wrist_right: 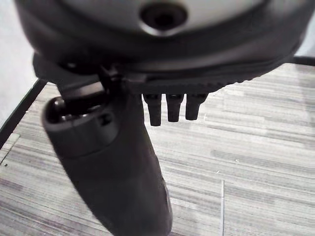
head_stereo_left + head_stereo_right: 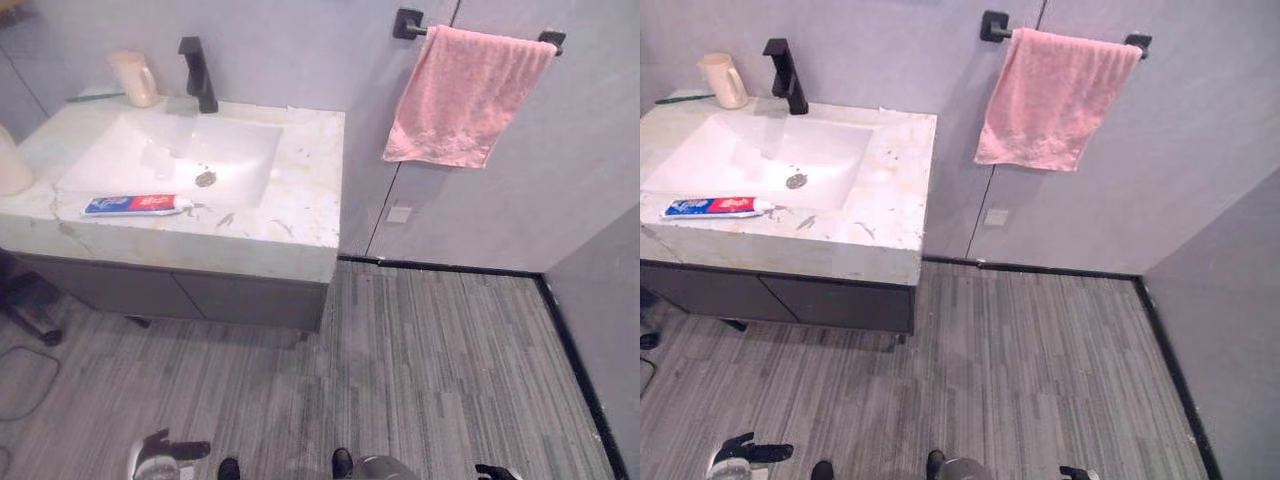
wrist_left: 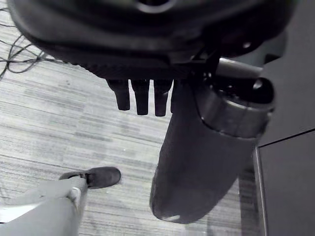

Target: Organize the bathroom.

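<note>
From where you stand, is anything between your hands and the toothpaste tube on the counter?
Nothing visible blocks it. The toothpaste tube lies flat on the counter at the basin's front edge; left hand and right hand hang low over bare floor.

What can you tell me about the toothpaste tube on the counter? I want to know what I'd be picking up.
The toothpaste tube is a soft-looking squeeze tube, blue at its flat crimped end, red and white along the body, with a pale cap. It lies flat on its side on the marbled counter, along the front edge of the white sink basin, cap pointing toward the view's right. Its cap appears to be on. It touches nothing but the counter; no hand is near it.
</note>
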You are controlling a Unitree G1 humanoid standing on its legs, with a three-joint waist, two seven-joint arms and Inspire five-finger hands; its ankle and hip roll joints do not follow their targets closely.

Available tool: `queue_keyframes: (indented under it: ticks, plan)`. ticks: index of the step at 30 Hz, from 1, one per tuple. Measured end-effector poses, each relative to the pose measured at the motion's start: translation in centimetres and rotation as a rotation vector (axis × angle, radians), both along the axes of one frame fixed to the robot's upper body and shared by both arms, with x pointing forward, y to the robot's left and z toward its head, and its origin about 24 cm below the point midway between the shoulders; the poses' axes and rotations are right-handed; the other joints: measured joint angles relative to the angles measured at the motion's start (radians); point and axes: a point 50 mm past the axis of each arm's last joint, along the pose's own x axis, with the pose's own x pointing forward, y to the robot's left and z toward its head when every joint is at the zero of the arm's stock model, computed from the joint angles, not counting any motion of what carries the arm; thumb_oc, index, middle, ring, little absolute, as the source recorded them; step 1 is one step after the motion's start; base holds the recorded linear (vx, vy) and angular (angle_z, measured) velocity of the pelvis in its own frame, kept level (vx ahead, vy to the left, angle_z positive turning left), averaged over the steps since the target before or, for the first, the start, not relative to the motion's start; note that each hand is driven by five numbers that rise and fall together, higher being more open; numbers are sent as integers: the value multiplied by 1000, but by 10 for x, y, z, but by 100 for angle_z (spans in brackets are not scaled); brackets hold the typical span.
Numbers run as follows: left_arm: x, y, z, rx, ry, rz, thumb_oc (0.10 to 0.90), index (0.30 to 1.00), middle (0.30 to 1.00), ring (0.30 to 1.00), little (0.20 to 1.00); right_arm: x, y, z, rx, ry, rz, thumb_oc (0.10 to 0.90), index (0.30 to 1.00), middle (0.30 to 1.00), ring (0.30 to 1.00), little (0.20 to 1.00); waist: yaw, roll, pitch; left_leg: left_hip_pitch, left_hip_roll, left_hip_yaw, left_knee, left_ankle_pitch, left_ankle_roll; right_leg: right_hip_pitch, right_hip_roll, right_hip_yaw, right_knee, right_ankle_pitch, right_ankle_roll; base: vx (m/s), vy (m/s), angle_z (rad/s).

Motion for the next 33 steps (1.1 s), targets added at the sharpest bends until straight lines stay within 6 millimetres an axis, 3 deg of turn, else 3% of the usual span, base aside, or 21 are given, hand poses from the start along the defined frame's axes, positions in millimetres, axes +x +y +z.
queue_keyframes:
  ticks: [3,5,7,10,13,15,16,18,21,22,23,25,26,27,28,29,32,33]
  plan:
    - [8,0,3,0,-19,-22,800,900,900,900,900,7,2,1,5,-16,5,800,900,900,900,900,0,-15,-6,3,-53,21,-2,-12,-3,2,-57,7,-3,13,30,161,385,8]
    - [11,2,4,19,-7,-103,800,900,900,900,900,17,4,3,10,-47,3,800,900,900,900,900,-11,-9,-6,-12,-113,55,29,-52,37,5,-124,7,-1,21,43,191,550,3]
    - [16,1,5,23,-7,-141,800,900,900,900,900,27,6,6,21,-83,-1,800,900,900,900,900,-25,6,1,-24,-144,71,53,-65,60,-2,-155,13,-1,35,49,106,321,1]
    - [17,-2,4,13,8,-184,800,900,900,900,900,40,10,11,33,-131,17,800,900,900,900,900,-30,48,4,-65,-183,114,78,-75,99,-50,-189,59,-10,106,91,145,342,-26]
    - [15,-3,3,6,18,-180,800,900,900,900,900,45,14,13,47,-152,33,800,900,900,900,900,-31,55,14,-59,-179,180,77,-88,125,-113,-185,64,22,200,97,136,158,-65]
    - [13,-3,3,-8,26,-179,800,900,900,900,900,46,15,14,53,-157,60,800,900,900,900,900,-39,45,32,-13,-173,212,27,-84,153,-173,-177,51,94,236,129,166,23,-81]
    - [15,-4,4,-11,7,-189,800,900,900,900,900,46,16,14,50,-148,74,800,900,900,900,900,-37,48,39,18,-163,230,-26,-63,150,-194,-151,41,102,193,155,174,-41,-64]
    - [23,-5,8,-13,-38,-204,800,900,900,900,900,36,16,10,61,-116,71,800,900,900,900,900,-48,41,39,34,-158,232,-92,-16,151,-204,-96,-13,11,163,160,140,-103,-14]
    - [40,-9,19,-10,-169,-190,800,900,900,900,900,8,22,-2,98,-18,65,800,900,900,900,900,-54,-24,39,42,-197,219,-109,-2,142,-177,-69,-67,-77,159,143,177,-213,32]
    - [45,-13,21,-21,-194,-199,800,900,900,900,900,-2,25,-5,112,12,54,800,900,900,900,900,-54,-34,34,44,-209,201,-100,-11,132,-142,-63,-63,-107,183,141,216,-271,49]
    - [48,-17,22,-42,-210,-213,800,900,900,900,900,-6,27,-7,122,33,52,800,900,900,900,900,-50,-35,36,42,-207,194,-73,-29,119,-118,-55,-61,-130,185,90,186,-280,30]
    - [48,-21,20,-89,-206,-239,800,900,900,900,900,-1,30,-6,151,5,41,800,900,900,900,900,-39,-8,50,34,-183,197,9,-66,86,-76,-28,-61,-154,175,66,165,-240,6]
    - [47,-22,19,-110,-199,-250,800,900,900,900,900,3,34,-6,176,-11,38,800,900,900,900,900,-27,-8,50,-9,-174,199,142,-88,60,-44,-27,-61,-177,165,44,117,-122,3]
    - [45,-23,18,-125,-197,-254,800,900,900,900,900,3,35,-6,185,-14,39,800,900,900,900,900,-22,-8,48,-38,-168,200,225,-95,51,-31,-27,-58,-180,159,36,131,-60,5]
    - [44,-26,17,-155,-196,-267,800,900,900,900,900,6,34,-5,187,-23,46,800,900,900,900,900,-17,-3,45,-93,-160,195,352,-118,44,-4,-27,-59,-193,159,4,83,32,-5]
    - [40,-29,14,-179,-186,-268,800,900,900,900,900,8,31,-3,179,-34,50,800,900,900,900,900,-9,12,36,-115,-150,195,384,-135,45,0,-14,-59,-194,153,0,117,65,-18]
    - [25,-38,5,-259,-158,-266,800,900,900,900,900,19,19,3,143,-64,63,800,900,900,900,900,-2,59,8,-121,-198,156,233,-147,77,5,21,-45,-192,143,-14,68,76,-28]
    - [23,-38,4,-260,-153,-264,800,900,900,900,900,23,17,4,132,-66,70,800,900,900,900,900,2,60,6,-94,-222,156,133,-114,114,3,32,-27,-180,142,-17,56,90,-38]
